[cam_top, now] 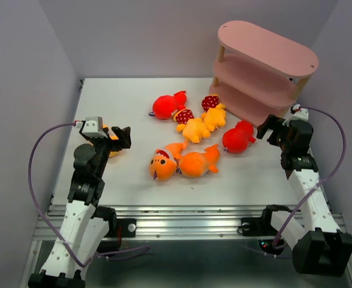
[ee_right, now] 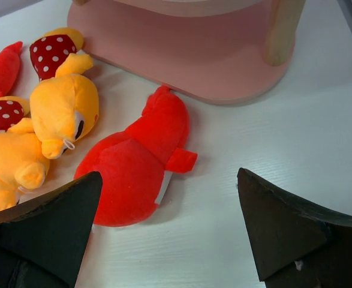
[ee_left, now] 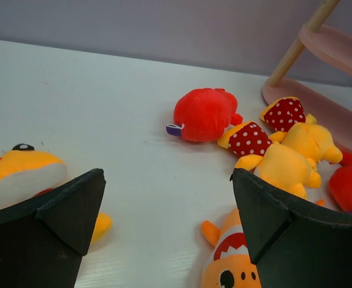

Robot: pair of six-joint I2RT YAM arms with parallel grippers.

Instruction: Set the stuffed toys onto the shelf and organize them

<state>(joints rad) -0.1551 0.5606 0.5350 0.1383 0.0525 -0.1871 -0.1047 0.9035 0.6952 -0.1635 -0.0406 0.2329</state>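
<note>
**Both grippers open; all seven toys on the table**

My left gripper (ee_left: 167, 180) hangs high over the white table (cam_top: 104, 96), jaws spread wide and holding nothing. A yellow-orange plush (ee_left: 26, 171) lies just beside its left finger. My right gripper (ee_right: 168, 180) is also spread and unloaded. The near red shark (ee_right: 134, 162) lies just ahead of it, tail pointing at the bottom board of the pink shelf (ee_right: 181, 60).

At centre, the toothy orange shark (cam_top: 162, 166) touches the second orange shark (cam_top: 198, 163). Beyond them, the near yellow figure (cam_top: 193, 129) presses against the far yellow figure (cam_top: 215, 117), both with red white-dotted parts. The far red shark (cam_top: 165, 107) lies beside them. The shelf stands upright at the far right.
</note>
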